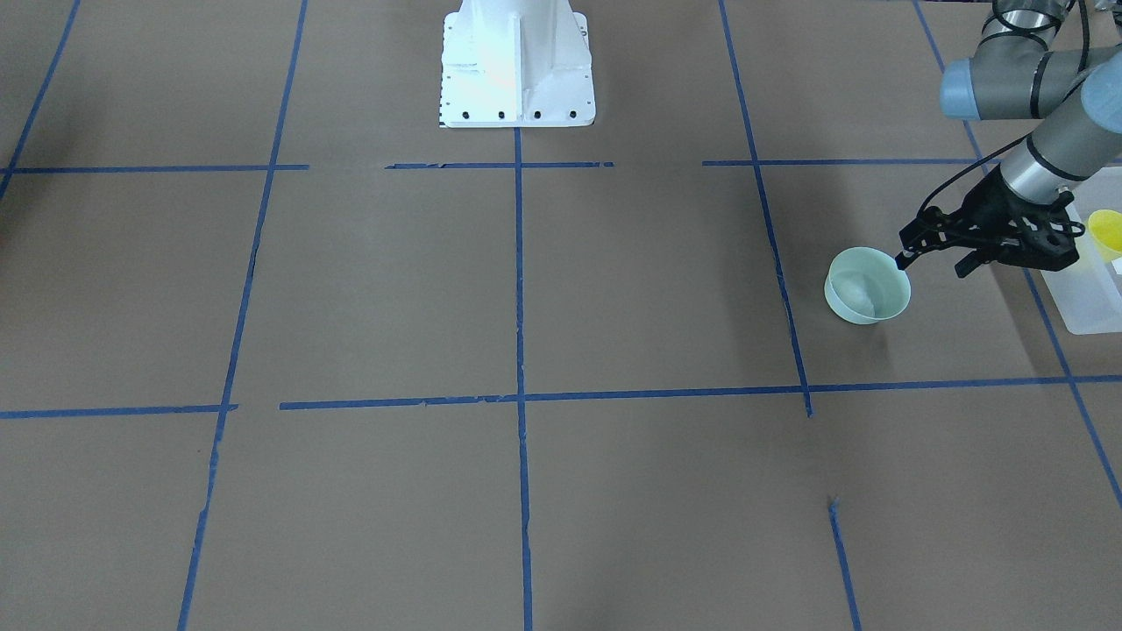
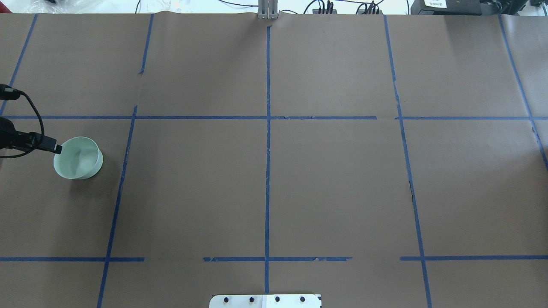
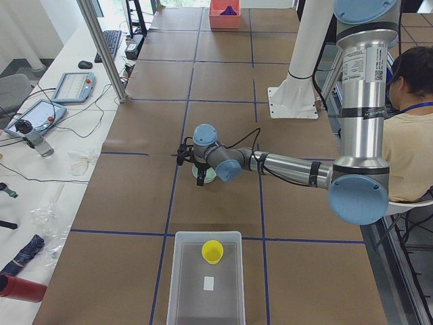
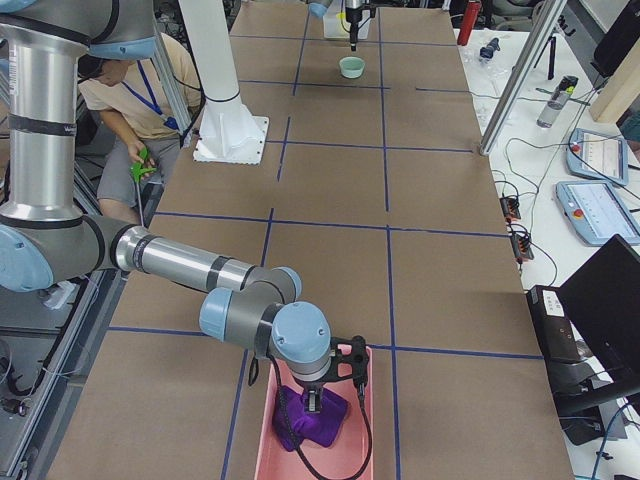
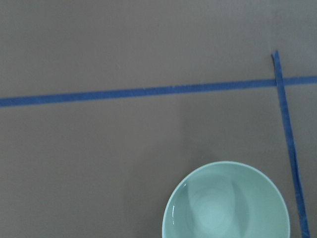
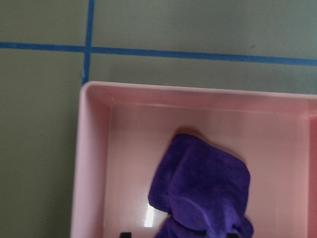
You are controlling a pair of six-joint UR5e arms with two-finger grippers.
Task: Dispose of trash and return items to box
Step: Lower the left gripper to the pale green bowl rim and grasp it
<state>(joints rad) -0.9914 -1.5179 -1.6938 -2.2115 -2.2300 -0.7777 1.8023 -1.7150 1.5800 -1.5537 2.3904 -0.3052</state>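
The pale mint-green bowl (image 1: 868, 285) stands upright on the brown table, also seen overhead (image 2: 78, 157) and at the bottom of the left wrist view (image 5: 226, 203). My left gripper (image 1: 933, 261) is open, with one fingertip (image 2: 58, 149) at the bowl's rim on the box side. The yellow cup (image 1: 1106, 230) sits inside the translucent box (image 1: 1091, 307), clearer in the exterior left view (image 3: 212, 251). My right gripper (image 4: 320, 400) hangs low over a purple cloth (image 6: 203, 183) in a pink bin (image 6: 94, 148). It is not gripping the cloth.
The white robot base (image 1: 517, 70) stands at the table's middle rear. Blue tape lines grid the brown surface. An operator (image 3: 413, 122) sits behind the robot. Tablets and cables (image 4: 600, 180) lie on a side table.
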